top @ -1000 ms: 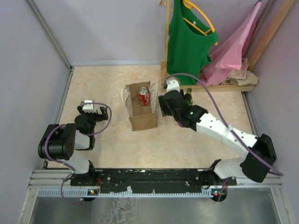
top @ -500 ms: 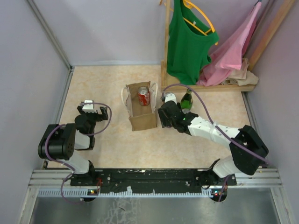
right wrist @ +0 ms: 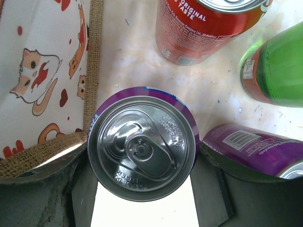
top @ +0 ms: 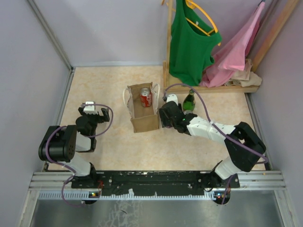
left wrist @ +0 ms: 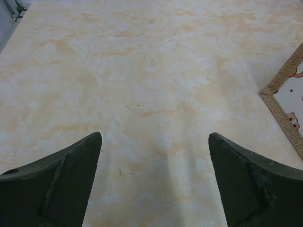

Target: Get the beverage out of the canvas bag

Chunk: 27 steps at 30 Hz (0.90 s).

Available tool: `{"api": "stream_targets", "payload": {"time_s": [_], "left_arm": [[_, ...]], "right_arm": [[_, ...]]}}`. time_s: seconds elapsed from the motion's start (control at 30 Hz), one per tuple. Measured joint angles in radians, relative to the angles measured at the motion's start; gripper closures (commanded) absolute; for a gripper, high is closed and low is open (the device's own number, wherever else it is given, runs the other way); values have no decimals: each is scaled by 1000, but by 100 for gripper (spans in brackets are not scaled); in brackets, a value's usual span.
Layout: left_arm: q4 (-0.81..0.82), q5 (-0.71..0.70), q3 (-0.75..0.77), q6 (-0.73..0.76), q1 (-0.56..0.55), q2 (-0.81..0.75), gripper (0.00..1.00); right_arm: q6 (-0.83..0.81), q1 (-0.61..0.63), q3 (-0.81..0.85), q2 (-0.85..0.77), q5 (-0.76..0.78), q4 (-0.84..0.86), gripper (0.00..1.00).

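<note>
The canvas bag stands open at the table's middle, with a red can upright inside it. My right gripper sits low against the bag's right side, shut on a purple beverage can that is upright, its silver top facing the camera. The bag's cat-printed wall is just left of that can. My left gripper rests open over bare table at the left, nothing between its fingers; the bag's corner shows at its right edge.
Around the held can stand a red can, a green bottle and a second purple can. The green bottle is right of the bag. A wooden rack with green and pink garments stands behind.
My right arm has folded back and lowered, bringing its gripper nearer and down along the bag's right side. The left arm has not moved.
</note>
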Motion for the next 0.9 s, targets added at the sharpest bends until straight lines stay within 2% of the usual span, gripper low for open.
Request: {"api": "stream_targets", "payload": {"time_s": [0.07, 0.23, 0.33, 0.6, 0.9], "left_arm": [[0, 0, 0, 0, 0, 0, 0], [0, 0, 0, 0, 0, 0, 0], [0, 0, 0, 0, 0, 0, 0], [0, 0, 0, 0, 0, 0, 0], [0, 0, 0, 0, 0, 0, 0]], "right_arm": [[5, 0, 0, 0, 1, 0, 31], [4, 0, 0, 0, 6, -1, 27], [-5, 0, 12, 0, 18, -4, 18], [-80, 0, 147, -45, 101, -28, 17], [-200, 2, 311, -204, 149, 33, 19]]}}
